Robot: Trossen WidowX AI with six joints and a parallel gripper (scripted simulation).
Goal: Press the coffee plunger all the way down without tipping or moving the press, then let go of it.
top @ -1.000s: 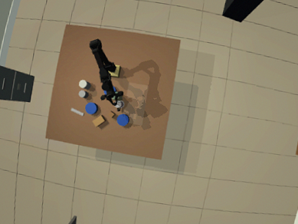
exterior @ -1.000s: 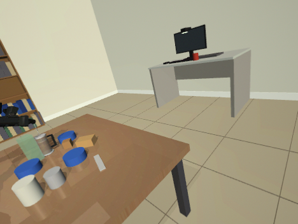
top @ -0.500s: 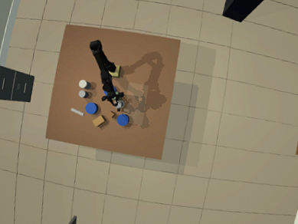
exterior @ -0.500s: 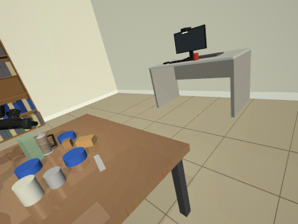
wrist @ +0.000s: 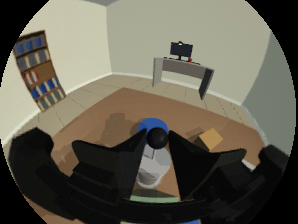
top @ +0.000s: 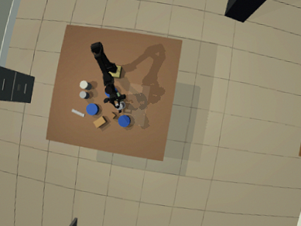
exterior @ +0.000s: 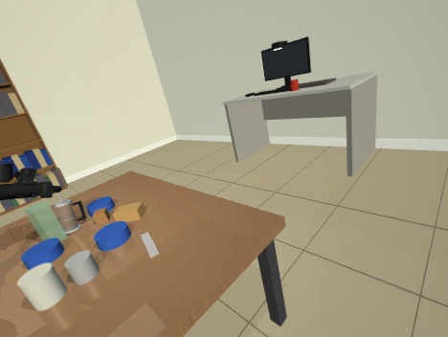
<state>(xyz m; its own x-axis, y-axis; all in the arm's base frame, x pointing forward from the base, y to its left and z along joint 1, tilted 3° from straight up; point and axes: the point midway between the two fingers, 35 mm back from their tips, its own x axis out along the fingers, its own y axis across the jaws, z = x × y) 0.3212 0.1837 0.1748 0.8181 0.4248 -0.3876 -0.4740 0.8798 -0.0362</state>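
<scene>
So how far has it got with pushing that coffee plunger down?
Done: the gripper is shut on the plunger knob. In hand: the push; in the exterior view the rod shows above the coffee press, which stands upright on the table. Left: pressing fully down, then letting go.

Black end effector point(wrist: 157, 141), silver coffee press point(exterior: 67, 216), blue discs point(exterior: 112, 235), brown table point(exterior: 201, 225).
</scene>
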